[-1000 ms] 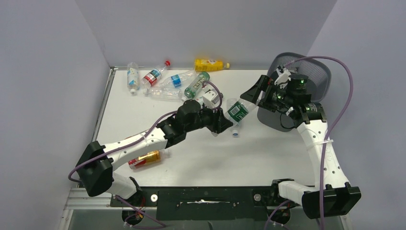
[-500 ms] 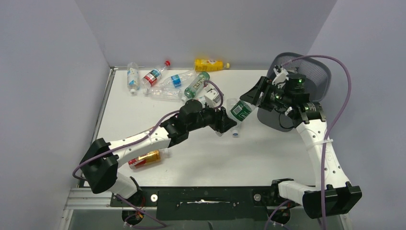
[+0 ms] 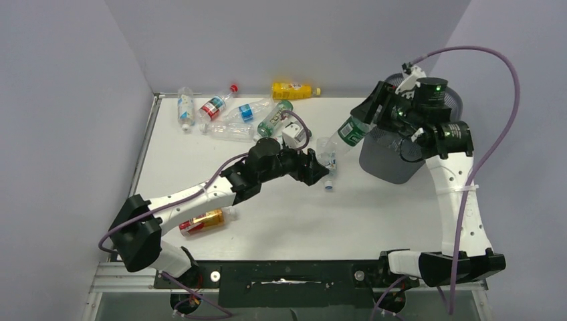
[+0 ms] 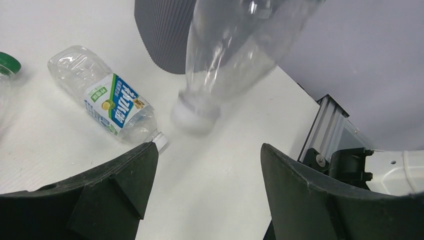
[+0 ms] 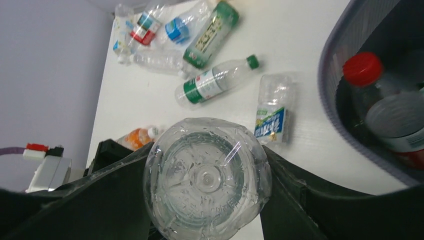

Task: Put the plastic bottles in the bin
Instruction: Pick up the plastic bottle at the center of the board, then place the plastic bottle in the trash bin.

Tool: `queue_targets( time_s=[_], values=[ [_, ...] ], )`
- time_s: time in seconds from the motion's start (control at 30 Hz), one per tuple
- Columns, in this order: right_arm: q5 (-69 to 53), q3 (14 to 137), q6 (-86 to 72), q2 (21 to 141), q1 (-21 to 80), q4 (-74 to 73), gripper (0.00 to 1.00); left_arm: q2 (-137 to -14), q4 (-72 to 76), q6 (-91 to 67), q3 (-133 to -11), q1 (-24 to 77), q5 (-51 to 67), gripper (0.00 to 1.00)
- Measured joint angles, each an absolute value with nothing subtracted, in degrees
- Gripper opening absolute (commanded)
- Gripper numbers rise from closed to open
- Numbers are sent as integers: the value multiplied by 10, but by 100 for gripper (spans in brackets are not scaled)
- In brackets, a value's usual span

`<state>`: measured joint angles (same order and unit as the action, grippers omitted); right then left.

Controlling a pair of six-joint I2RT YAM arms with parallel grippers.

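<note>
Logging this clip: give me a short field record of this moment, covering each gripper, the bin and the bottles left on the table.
right gripper: shut on green-labelled bottle, held tilted, cap end down, beside the bin
left gripper: open, empty; the held bottle's cap end hangs just ahead
bin: far right; holds at least a red-capped bottle
table: cluster of bottles at far left, yellow bottle at far edge, amber bottle near left, blue-labelled bottle lying by the left gripper
</note>
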<state>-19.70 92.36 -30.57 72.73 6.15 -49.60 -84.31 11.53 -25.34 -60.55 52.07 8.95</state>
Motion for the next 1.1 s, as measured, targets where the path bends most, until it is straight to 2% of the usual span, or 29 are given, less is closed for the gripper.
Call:
queue_targets(
  time_s=[0.23,0.43,0.93,0.97,1.0,1.03,1.1],
  values=[
    [-147,1068,-273,755,-22,-531,53,-818,102,-251,-605,514,80,75],
    [-94,1142,-258,764,-79,-535,53,-817,98,-249,-599,512,79,76],
    [25,1146,-238,766,-138,-502,55,-816,90,-246,-586,503,82,76],
    [30,1143,-236,766,-141,-501,60,-816,90,-246,-586,502,83,76],
    [36,1141,-233,767,-143,-500,65,-816,90,-246,-586,502,83,81],
    [42,1139,-230,769,-145,-498,77,-817,90,-246,-586,502,84,83],
    [50,1137,-227,774,-147,-498,90,-820,90,-245,-587,501,85,84]
  ],
)
